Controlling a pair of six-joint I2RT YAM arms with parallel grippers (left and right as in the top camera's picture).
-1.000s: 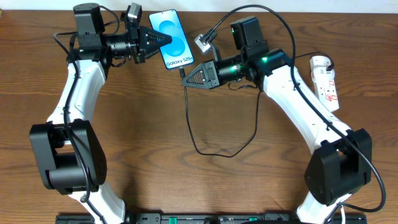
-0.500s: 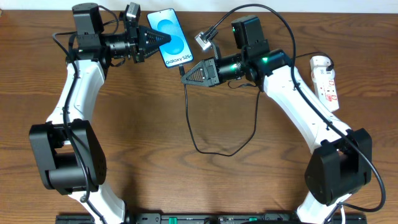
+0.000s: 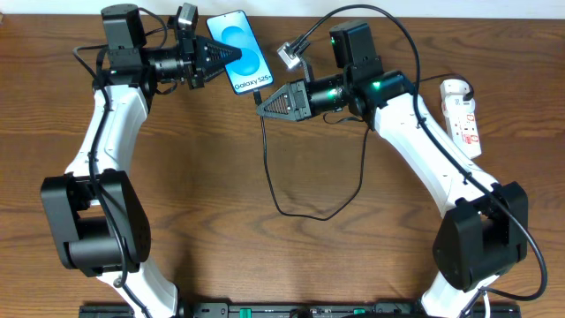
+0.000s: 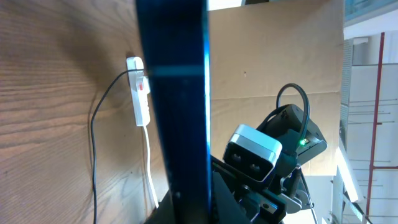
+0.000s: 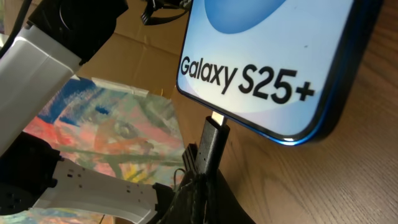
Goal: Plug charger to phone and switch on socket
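ROBOTICS TEST BENCH: Two white-and-black jointed machines, the left arm [image 3: 110,132] and the right arm [image 3: 424,150], work over a wood-grain table [image 3: 221,256] in what appears to be a lab or workshop. A black rail [image 3: 291,310] runs along the table's near edge. A twin-lens camera [image 4: 252,152] is fixed at the right arm's wrist, and a green indicator light [image 3: 378,86] glows on its body. Plain brown cardboard [image 4: 273,56] stands as a makeshift backdrop behind the table. Beyond it are white interior framing and a red upright [image 4: 375,106]. A paint-splashed sheet [image 5: 118,130] shows past the table's edge.
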